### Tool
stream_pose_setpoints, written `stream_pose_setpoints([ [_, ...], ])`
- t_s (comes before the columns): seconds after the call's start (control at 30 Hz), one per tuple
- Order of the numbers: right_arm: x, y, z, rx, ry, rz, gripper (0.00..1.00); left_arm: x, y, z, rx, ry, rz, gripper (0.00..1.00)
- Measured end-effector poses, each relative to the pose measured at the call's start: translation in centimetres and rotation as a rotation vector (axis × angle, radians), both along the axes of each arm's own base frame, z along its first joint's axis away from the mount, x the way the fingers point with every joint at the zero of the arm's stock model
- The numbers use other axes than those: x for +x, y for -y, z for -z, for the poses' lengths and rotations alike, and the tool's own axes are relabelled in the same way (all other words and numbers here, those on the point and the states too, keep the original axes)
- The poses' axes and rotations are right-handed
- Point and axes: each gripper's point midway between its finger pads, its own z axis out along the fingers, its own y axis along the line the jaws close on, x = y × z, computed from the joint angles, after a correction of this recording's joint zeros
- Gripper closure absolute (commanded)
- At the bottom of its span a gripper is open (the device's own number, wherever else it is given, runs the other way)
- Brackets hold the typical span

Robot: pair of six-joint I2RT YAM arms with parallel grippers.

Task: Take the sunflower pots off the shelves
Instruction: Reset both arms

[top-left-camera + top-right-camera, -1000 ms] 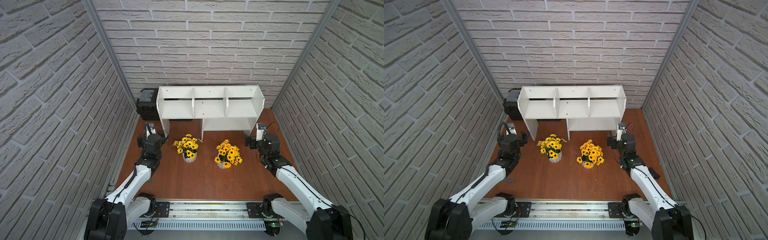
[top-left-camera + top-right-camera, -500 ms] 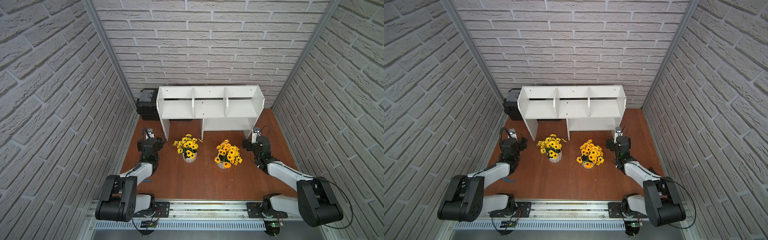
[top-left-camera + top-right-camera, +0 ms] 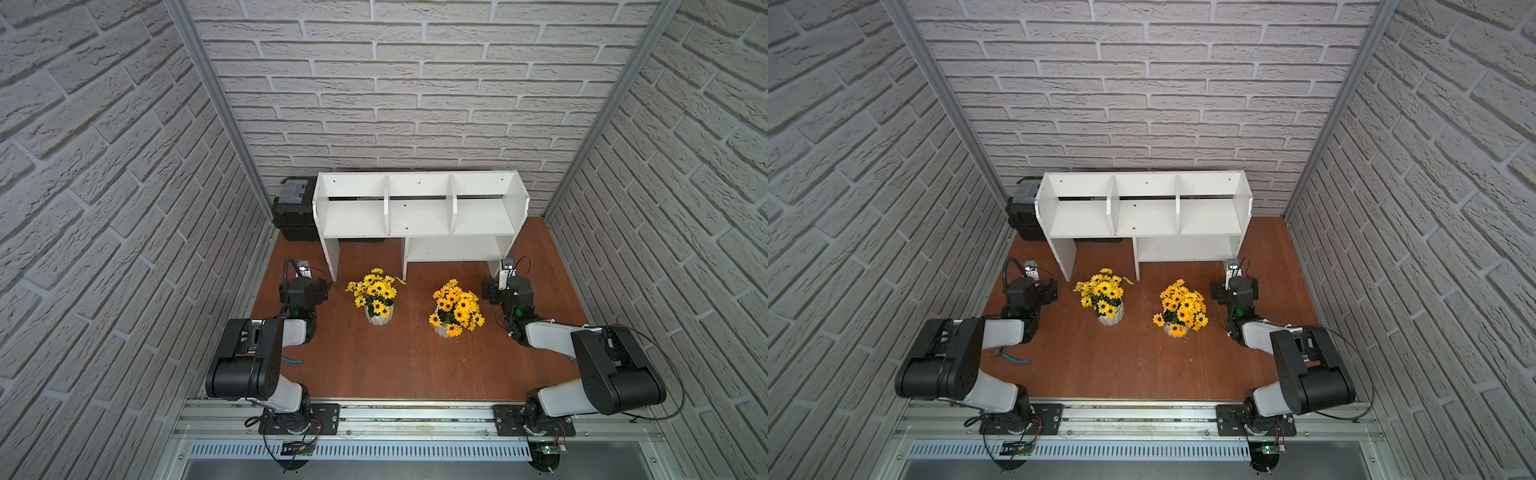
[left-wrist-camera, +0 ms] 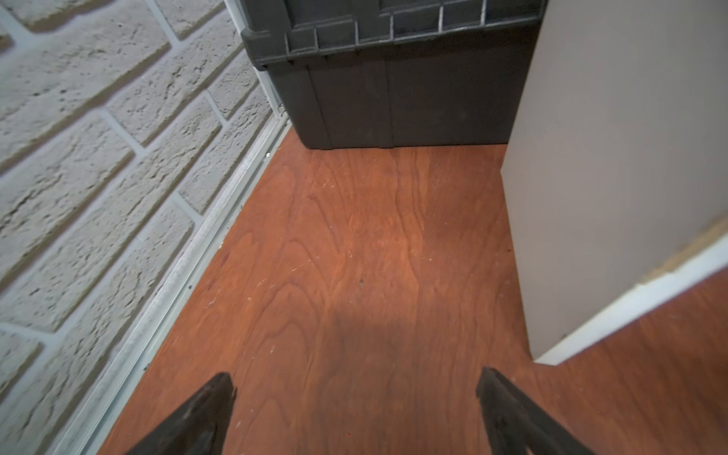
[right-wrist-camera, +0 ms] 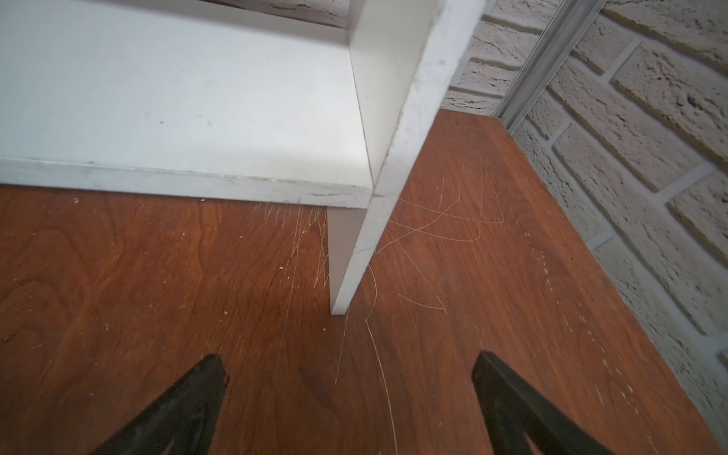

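Observation:
Two sunflower pots stand on the brown table in front of the shelves (image 3: 417, 185) (image 3: 1142, 183), whose compartments hold nothing. The left pot (image 3: 376, 296) (image 3: 1103, 293) and the right pot (image 3: 455, 306) (image 3: 1180, 306) are upright and apart, and nothing grips them. My left gripper (image 3: 307, 283) (image 3: 1032, 286) (image 4: 354, 386) hovers low, left of the left pot, open, with only bare table between its fingers. My right gripper (image 3: 509, 283) (image 3: 1235, 283) (image 5: 348, 370) is right of the right pot, by the shelf's right leg (image 5: 346, 268), also open with nothing in it.
A black-and-grey toolbox (image 3: 295, 208) (image 3: 1022, 208) (image 4: 394, 78) stands in the back left corner against the shelf's side panel (image 4: 610, 177). Blue-handled pliers (image 3: 293, 360) (image 3: 1014, 357) lie on the table by the left arm. Brick walls close in on three sides.
Both arms have folded back toward the front rail, elbows raised, and the grippers have drawn slightly away from the shelves and sunk lower. The pots have not moved.

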Motion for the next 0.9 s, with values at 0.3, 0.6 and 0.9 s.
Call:
stream_pose_setpoints([
  [0.3, 0.4, 0.3, -0.2, 0.018, 0.018, -0.008, 0.01, 1.3, -0.3, -1.1, -0.029, 0.029, 0.017, 0.02],
  [0.6, 0.5, 0.3, 1.0, 0.061, -0.009, -0.05, 0.01, 1.3, -1.1, 0.0, -0.096, 0.024, 0.041, 0.02],
  [0.9, 0.6, 0.1, 1.3, 0.082, -0.016, -0.074, 0.01, 1.0, -0.4, 0.8, -0.118, 0.014, 0.079, 0.02],
])
